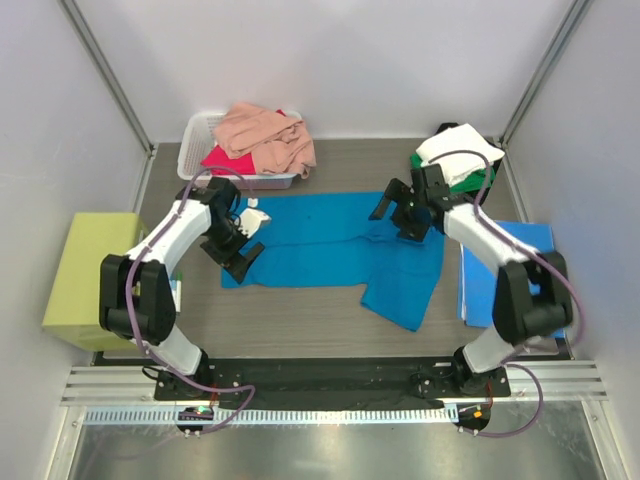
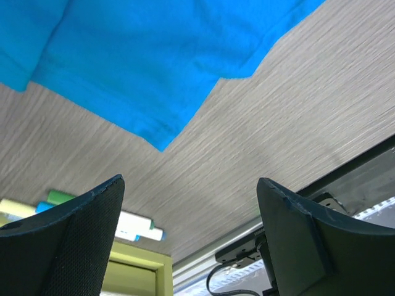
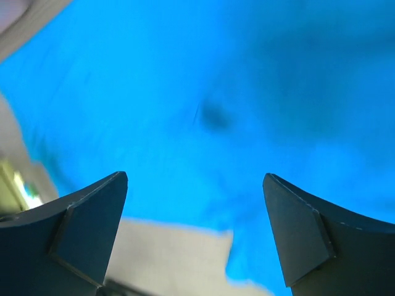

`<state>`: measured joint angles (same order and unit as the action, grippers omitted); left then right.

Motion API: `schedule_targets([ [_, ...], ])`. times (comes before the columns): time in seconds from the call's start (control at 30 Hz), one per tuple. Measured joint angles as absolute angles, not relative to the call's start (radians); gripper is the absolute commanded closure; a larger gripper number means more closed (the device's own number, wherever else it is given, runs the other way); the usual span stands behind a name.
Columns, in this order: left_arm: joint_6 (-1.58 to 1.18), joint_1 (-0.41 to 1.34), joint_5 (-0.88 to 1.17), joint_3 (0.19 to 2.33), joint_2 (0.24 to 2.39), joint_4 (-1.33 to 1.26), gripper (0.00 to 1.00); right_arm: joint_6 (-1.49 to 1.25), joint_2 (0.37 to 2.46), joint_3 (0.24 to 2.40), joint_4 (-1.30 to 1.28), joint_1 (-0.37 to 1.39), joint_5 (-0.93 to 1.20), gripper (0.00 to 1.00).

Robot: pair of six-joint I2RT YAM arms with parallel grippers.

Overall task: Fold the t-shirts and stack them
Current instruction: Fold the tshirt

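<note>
Centrally, a bright teal-blue cloth t-shirt (image 1: 330, 245) lies spread on the grey wood-grain table (image 1: 300, 310). Behind it, a white plastic basket (image 1: 200, 128) holds a salmon pink shirt (image 1: 268, 135) over a magenta-red one (image 1: 225, 160). The left gripper (image 2: 191, 185) hangs at its left edge and the right gripper (image 3: 194, 179) above its right part, both with jaws wide apart and empty.
</note>
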<state>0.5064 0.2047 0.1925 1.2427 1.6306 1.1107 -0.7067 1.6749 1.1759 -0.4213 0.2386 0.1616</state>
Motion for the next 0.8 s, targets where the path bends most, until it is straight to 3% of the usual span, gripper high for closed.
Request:
schedule_targets([
  [0.27, 0.494, 0.205, 0.147, 1.111, 1.600, 1.080, 0.13, -0.735, 1.209, 0.941, -0.596, 0.422, 0.066, 0.12],
  [0.8, 0.450, 0.205, 0.101, 1.022, 1.639, 1.007, 0.15, -0.823, 1.109, 0.680, -0.862, 0.446, -0.089, 0.17],
])
